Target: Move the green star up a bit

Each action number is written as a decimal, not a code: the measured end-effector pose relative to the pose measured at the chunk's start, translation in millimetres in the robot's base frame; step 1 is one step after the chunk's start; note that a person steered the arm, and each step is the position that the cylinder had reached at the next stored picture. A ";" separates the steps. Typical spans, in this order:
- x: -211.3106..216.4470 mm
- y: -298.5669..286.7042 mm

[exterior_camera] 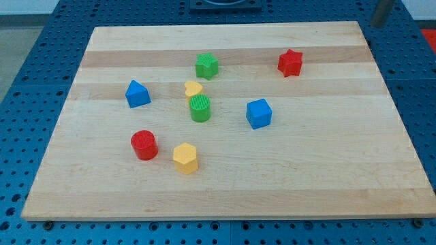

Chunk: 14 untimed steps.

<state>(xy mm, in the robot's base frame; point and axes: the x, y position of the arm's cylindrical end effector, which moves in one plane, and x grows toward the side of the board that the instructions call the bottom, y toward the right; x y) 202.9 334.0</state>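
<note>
Across the pale wooden counter (286, 177), eight small coloured blocks lay scattered, and the job of nudging the green star (207, 66) up a bit looked not yet begun. My tip was in view at the top right corner, just beyond the counter's far right corner and well away from the blocks. The arm has no fingers, so there was nothing to report as wide or narrow.

The green star sat toward the view's top, left of centre, ridged on its upper face, well apart from the red star (290, 62) at its right. Just below it lay the yellow heart (193, 88) and the green cylinder (200, 107). Judged from this, the whole push remained.
</note>
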 end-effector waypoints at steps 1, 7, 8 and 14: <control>4.6 0.4; 133.3 -282.1; 168.3 -308.6; 124.6 -440.2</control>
<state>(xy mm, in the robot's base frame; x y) 327.5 -106.2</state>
